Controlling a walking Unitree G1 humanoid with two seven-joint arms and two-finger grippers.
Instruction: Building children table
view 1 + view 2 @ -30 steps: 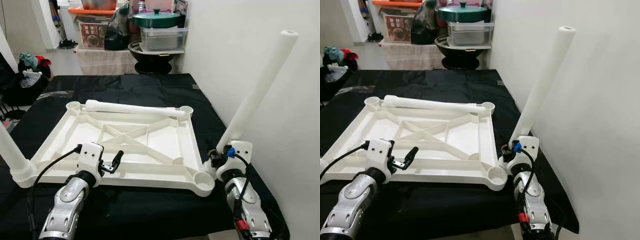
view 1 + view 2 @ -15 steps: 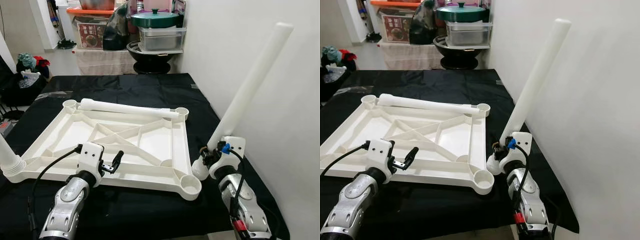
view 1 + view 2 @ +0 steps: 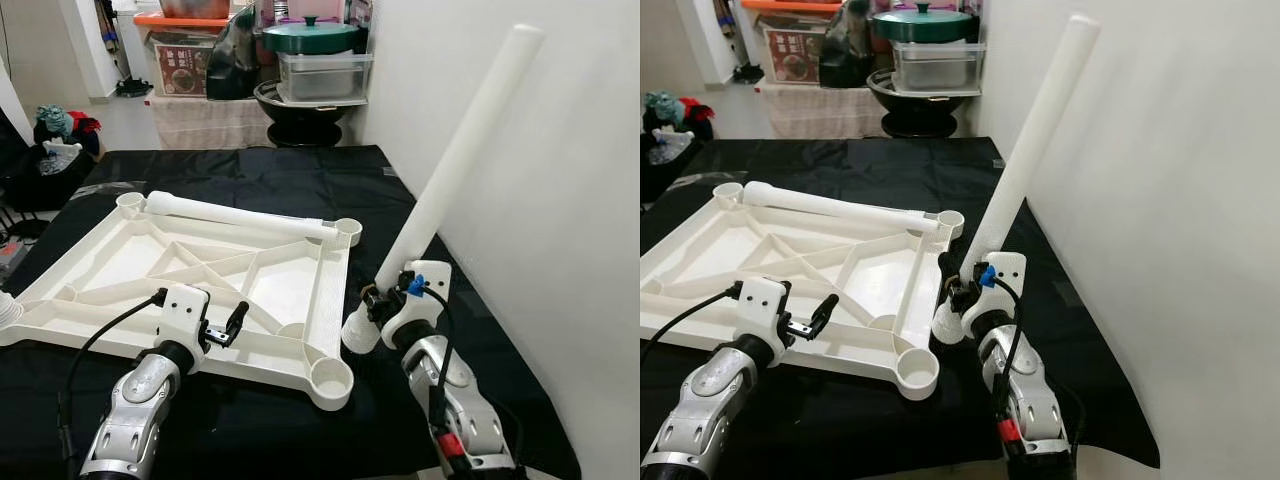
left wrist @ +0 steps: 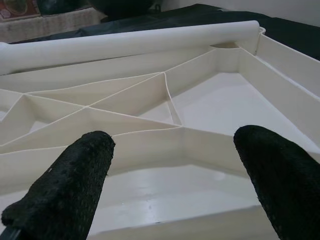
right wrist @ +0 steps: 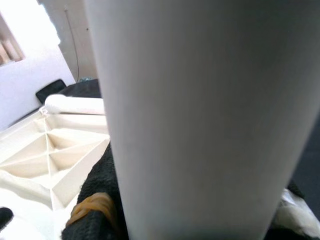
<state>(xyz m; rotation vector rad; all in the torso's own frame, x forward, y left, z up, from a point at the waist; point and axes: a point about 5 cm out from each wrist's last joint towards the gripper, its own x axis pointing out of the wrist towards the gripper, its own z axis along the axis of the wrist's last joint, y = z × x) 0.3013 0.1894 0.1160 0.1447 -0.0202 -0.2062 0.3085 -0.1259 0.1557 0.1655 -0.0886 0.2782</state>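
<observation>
One white table leg (image 3: 455,165) was gripped by the right gripper (image 3: 385,305); the left gripper (image 3: 225,325) was held open above the tabletop (image 3: 200,270).

— What's the room like around the work surface?

— A black cloth (image 3: 300,175) covers the surface, running up against a plain white wall (image 3: 560,180) on the right.

— And behind it?

— A low shelf draped in pale fabric (image 3: 205,122), carrying a green-lidded pot (image 3: 311,38) on a clear plastic box (image 3: 322,77), a dark round basin (image 3: 300,108) and an orange-lidded bin (image 3: 185,22).

— Anything on the left?

— A heap of what may be clothes or bags (image 3: 55,135) on a light grey floor (image 3: 125,118). Lighting is even, bright.
</observation>
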